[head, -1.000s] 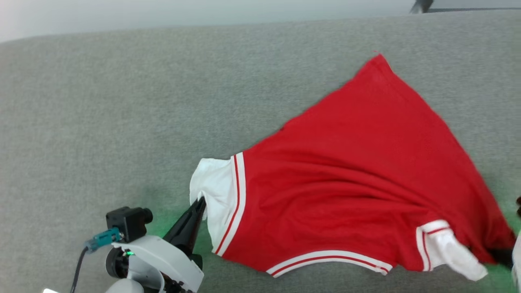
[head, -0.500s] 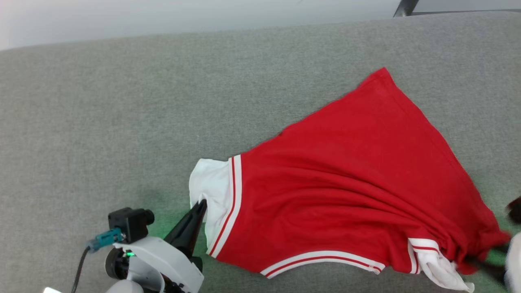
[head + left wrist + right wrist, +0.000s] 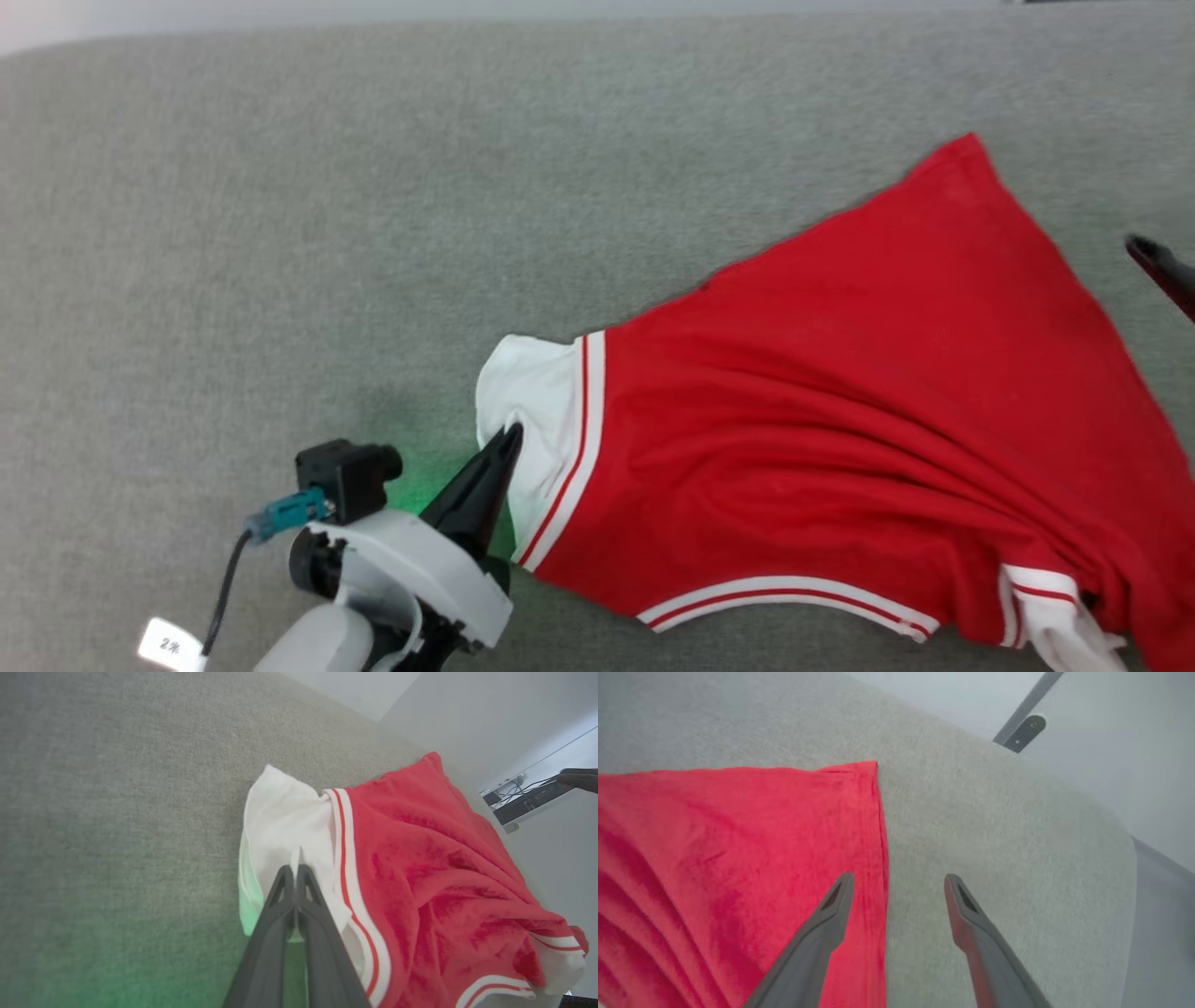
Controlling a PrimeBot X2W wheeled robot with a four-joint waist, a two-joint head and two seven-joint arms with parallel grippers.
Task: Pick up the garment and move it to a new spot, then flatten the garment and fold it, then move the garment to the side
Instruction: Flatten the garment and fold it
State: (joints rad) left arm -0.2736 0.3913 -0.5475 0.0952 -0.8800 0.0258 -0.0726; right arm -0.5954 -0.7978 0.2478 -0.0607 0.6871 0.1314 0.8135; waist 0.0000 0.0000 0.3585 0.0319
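Observation:
The garment [image 3: 840, 392], a red jersey with white sleeves and striped trim, lies spread and wrinkled on the grey table [image 3: 280, 233], plain side up. My left gripper [image 3: 509, 439] is shut on the edge of its white left sleeve [image 3: 532, 401]; the left wrist view shows the gripper [image 3: 295, 870] pinching the sleeve cloth [image 3: 285, 816]. My right gripper [image 3: 899, 877] stands open above the garment's red hem edge [image 3: 873, 826], holding nothing. One of its dark fingers [image 3: 1162, 269] shows at the right edge of the head view. The other white sleeve [image 3: 1050, 621] lies bunched at the lower right.
The grey cloth-covered table stretches wide to the left and far side of the garment. Its rounded corner [image 3: 1101, 812] lies just right of my right gripper, with a metal post [image 3: 1020, 728] beyond it. A desk with cables [image 3: 523, 802] stands past the table.
My right gripper has opened, let go of the garment's lower right part and moved up along its right edge. The left gripper keeps its hold. The head camera has shifted.

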